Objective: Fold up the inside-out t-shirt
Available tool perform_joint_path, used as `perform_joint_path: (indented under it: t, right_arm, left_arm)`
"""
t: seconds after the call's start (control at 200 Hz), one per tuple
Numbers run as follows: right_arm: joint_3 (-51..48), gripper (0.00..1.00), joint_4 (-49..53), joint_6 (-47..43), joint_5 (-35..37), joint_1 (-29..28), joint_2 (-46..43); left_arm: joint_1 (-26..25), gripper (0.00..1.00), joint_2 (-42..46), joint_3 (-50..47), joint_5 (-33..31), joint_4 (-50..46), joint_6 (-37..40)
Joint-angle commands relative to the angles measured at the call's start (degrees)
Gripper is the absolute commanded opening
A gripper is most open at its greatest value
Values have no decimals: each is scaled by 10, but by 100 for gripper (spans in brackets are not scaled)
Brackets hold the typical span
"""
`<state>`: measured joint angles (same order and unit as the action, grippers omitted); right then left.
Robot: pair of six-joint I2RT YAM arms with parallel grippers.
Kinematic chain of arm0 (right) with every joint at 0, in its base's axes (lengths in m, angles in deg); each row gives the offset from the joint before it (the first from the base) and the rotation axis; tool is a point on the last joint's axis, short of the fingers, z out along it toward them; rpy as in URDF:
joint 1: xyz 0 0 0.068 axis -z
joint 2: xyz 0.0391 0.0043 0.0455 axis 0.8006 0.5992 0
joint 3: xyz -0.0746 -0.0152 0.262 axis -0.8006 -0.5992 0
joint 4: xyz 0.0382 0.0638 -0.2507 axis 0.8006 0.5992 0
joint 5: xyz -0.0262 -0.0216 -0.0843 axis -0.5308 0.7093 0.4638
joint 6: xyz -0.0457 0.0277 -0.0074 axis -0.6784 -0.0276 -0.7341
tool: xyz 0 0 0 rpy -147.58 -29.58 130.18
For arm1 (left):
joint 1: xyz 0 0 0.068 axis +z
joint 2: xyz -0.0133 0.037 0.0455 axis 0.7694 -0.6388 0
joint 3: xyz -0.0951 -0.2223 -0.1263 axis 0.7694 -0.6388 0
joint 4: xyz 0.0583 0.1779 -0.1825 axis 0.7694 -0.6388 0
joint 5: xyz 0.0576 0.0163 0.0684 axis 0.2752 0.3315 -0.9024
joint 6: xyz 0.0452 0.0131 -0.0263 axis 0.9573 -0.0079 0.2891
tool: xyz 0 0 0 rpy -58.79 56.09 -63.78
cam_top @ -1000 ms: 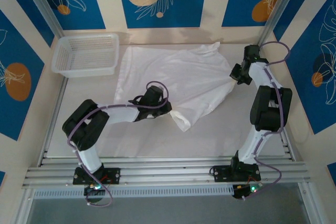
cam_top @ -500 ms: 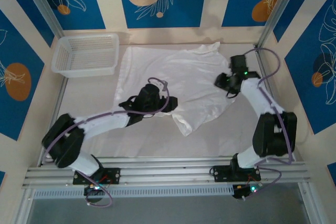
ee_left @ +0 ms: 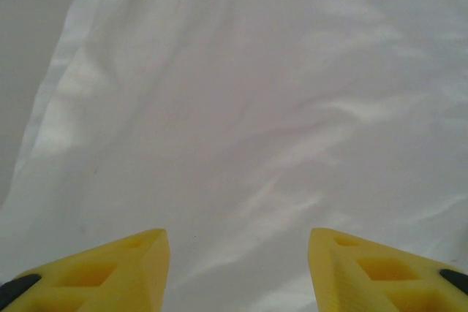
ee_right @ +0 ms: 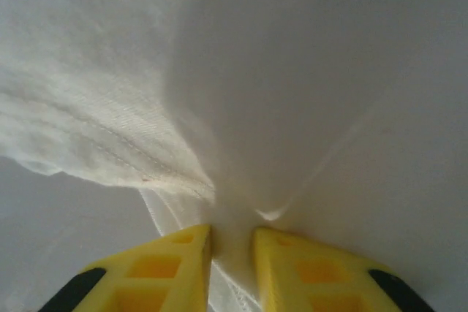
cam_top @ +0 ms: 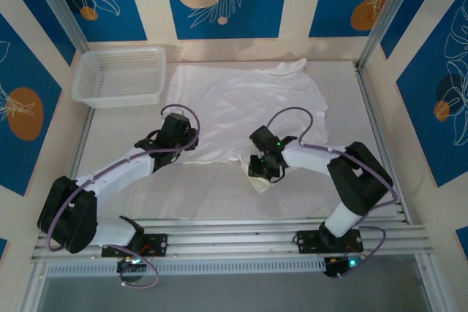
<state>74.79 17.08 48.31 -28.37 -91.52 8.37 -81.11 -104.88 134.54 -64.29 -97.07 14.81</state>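
The inside-out t-shirt [cam_top: 245, 107] lies spread across the back middle of the table, white and wrinkled, with a small bunched flap [cam_top: 261, 183] poking out at its front edge. My left gripper [cam_top: 179, 135] hovers over the shirt's front left part. In the left wrist view it [ee_left: 238, 272] is open, yellow fingers [ee_left: 131, 264] wide apart above smooth fabric [ee_left: 256, 107]. My right gripper [cam_top: 262, 169] sits at the front flap. In the right wrist view it [ee_right: 232, 253] is closing on a pinch of the shirt's cloth [ee_right: 234, 202], beside a stitched seam [ee_right: 146, 166].
A white mesh basket [cam_top: 121, 74] stands at the back left, just left of the shirt. Metal rails [cam_top: 234, 239] run along the near edge by the arm bases. Bare table [cam_top: 205, 195] lies in front of the shirt.
Both grippers let go of the shirt. The left one moved left to the shirt's front left part. The right one swung from the right side to the front flap and is closing on it.
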Motion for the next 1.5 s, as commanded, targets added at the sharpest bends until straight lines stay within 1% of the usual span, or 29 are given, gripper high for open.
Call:
perform_joint_path:
  t: [0.0,0.04,0.115,0.2,0.23,0.26,0.385,0.48,0.545,0.6,0.68,0.73,0.765,0.805,0.85,0.905,0.96,1.015,1.11,1.145,1.185,1.285,1.345,1.435,1.495]
  right_arm:
    - [-66,24,54,92,48,-6,-72]
    - [-97,24,56,114,48,-7,-106]
    - [-163,25,57,149,28,-6,-164]
    - [-225,25,74,187,13,-2,-216]
    - [-245,26,59,175,-16,2,-232]
    - [-262,27,53,182,-32,4,-251]
    - [-308,27,60,238,-34,7,-352]
    - [-313,28,105,270,-16,24,-451]
    - [-300,30,162,265,2,46,-518]
    - [-303,31,179,256,-20,84,-567]
    - [-288,31,215,230,-58,145,-593]
    - [-269,33,237,208,-66,172,-604]
    - [-256,33,247,196,-61,179,-607]
    - [-238,35,261,179,-36,181,-599]
    - [-221,38,282,166,-4,181,-570]
    - [-205,43,286,146,5,178,-515]
    - [-200,48,268,142,10,164,-460]
    - [-191,53,260,158,38,145,-421]
    - [-180,66,222,173,71,134,-393]
    - [-185,68,204,180,87,138,-389]
    - [-194,68,181,186,92,155,-386]
    - [-214,64,141,204,67,220,-388]
    - [-214,59,133,189,73,244,-393]
    - [-200,46,132,157,88,276,-381]
    - [-183,45,135,137,90,300,-356]
  left_arm:
    - [21,53,-3,-17,2,-10,-29]
    - [31,53,-10,-21,7,-4,-35]
    - [54,53,-32,-29,23,9,-45]
    - [87,53,-61,-36,62,21,-58]
    - [95,53,-67,-41,74,30,-61]
    - [101,53,-72,-44,83,35,-64]
    - [107,53,-81,-43,80,32,-70]
    - [112,53,-82,-43,61,16,-75]
    - [122,53,-80,-47,54,12,-78]
    - [134,53,-82,-49,60,9,-77]
    - [147,53,-80,-53,77,13,-74]
    - [150,53,-75,-59,89,25,-70]
    - [150,54,-68,-66,100,36,-67]
    - [150,54,-60,-73,108,49,-65]
    - [150,54,-47,-83,114,63,-62]
    - [150,54,-30,-94,114,77,-55]
    - [150,55,-14,-97,109,76,-44]
    - [150,55,-2,-95,98,66,-36]
    - [150,55,12,-91,87,46,-22]
    - [150,55,16,-91,84,44,-22]
    - [150,55,21,-95,82,45,-23]
    - [150,55,29,-98,78,44,-24]
    - [149,55,33,-97,80,43,-21]
    - [149,55,36,-96,79,43,-19]
    - [150,55,39,-96,79,41,-18]
